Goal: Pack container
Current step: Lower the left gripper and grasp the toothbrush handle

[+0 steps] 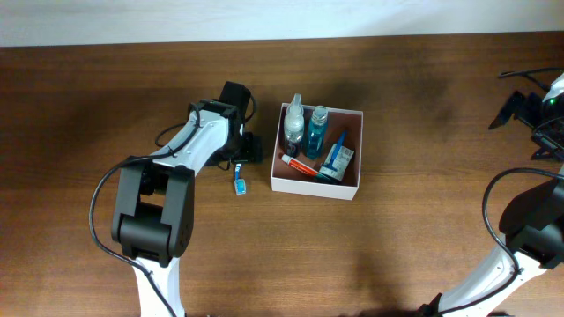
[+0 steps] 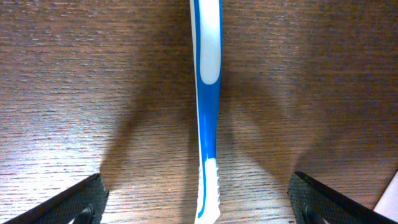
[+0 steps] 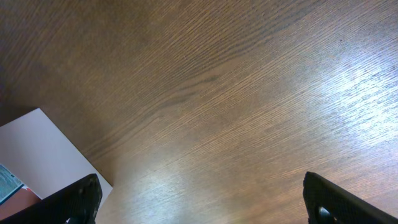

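Note:
The container (image 1: 349, 115) is a shallow square box with white walls and a reddish-brown inside. It holds two bottles (image 1: 305, 129), a red-and-white tube (image 1: 301, 166) and a green-and-white carton (image 1: 338, 160). A blue-and-white toothbrush (image 1: 239, 181) lies on the table left of the container. My left gripper (image 1: 241, 162) hovers over it. In the left wrist view the toothbrush handle (image 2: 208, 93) runs between the open fingers (image 2: 78, 200) without touching either, and the left gripper (image 2: 198, 199) holds nothing. My right gripper (image 1: 522, 109) stands open at the far right edge, with only bare table between its jaws (image 3: 202, 196).
The table (image 1: 423, 229) is dark brown wood. Black cables (image 1: 524, 75) lie at the far right by the right arm. A white wall of the container (image 3: 37, 149) shows at the lower left of the right wrist view.

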### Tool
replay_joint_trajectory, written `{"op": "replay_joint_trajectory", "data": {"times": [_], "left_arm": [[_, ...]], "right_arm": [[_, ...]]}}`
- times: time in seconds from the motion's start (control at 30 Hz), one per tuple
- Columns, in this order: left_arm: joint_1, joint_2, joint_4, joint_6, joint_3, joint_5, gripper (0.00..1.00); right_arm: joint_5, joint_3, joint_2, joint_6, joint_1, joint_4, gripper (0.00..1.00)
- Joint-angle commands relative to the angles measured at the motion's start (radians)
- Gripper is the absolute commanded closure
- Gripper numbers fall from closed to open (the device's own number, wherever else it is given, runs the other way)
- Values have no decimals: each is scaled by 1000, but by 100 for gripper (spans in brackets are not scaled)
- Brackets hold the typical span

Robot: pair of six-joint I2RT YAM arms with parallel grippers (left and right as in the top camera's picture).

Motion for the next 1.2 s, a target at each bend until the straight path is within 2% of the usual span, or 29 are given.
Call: {"op": "replay_joint_trajectory", "data": {"times": [0.0,0.23,0.47,0.87,0.97,1.17], "left_arm": [[5,10,2,-9,-7,-11,7],[5,10,0,-9,-7,-11,36],[5,10,0,-9,-7,-25,53],[5,10,11,-8,-8,-41,55],[5,10,13,-8,-9,-40,62],[5,10,13,-8,-8,-41,67]], "right_arm": [[9,-3,-2,-10,-3,4,1],[9,-3,-2,-10,-3,4,1],[9,-3,-2,-10,-3,4,1],[9,-3,-2,-10,-3,4,1],[9,-3,-2,-10,-3,4,1],[9,-3,-2,-10,-3,4,1]]}}
